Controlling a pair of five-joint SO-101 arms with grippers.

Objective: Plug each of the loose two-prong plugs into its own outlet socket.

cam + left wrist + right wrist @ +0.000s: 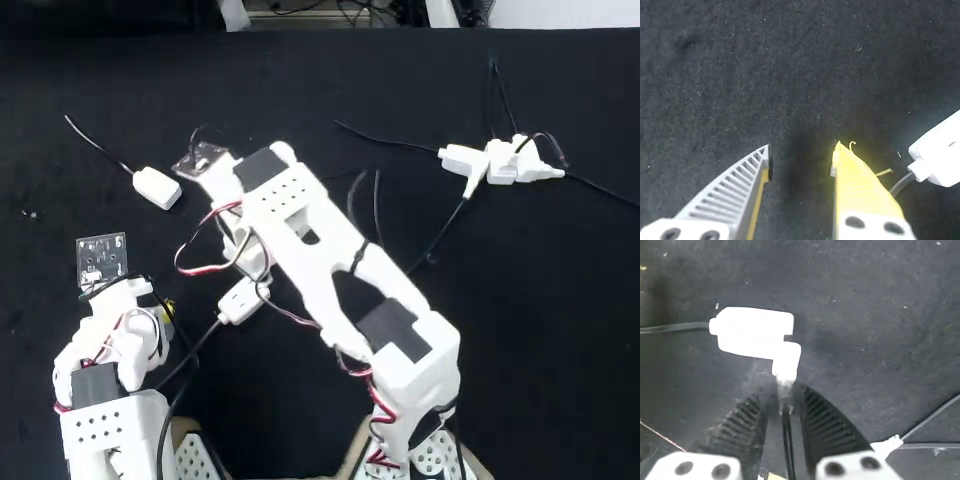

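A white outlet socket (752,332) lies on the black cloth with a white angled plug (786,362) held above its end. The plug's black cable runs back between the fingers of my right gripper (781,392), which is closed on the cable just behind the plug. From above, this socket (240,298) lies under the right arm, whose gripper (250,272) is mostly hidden. My left gripper (801,147) hangs open over bare cloth, with the same socket (940,152) just off its yellow finger (855,185). Another white outlet socket lies at the far left.
A second cluster of white sockets and plugs (500,160) lies at the far right, with black cables (440,235) trailing across the cloth. The left arm (105,370) sits at the near left corner. The cloth's far edge (330,28) runs along the back.
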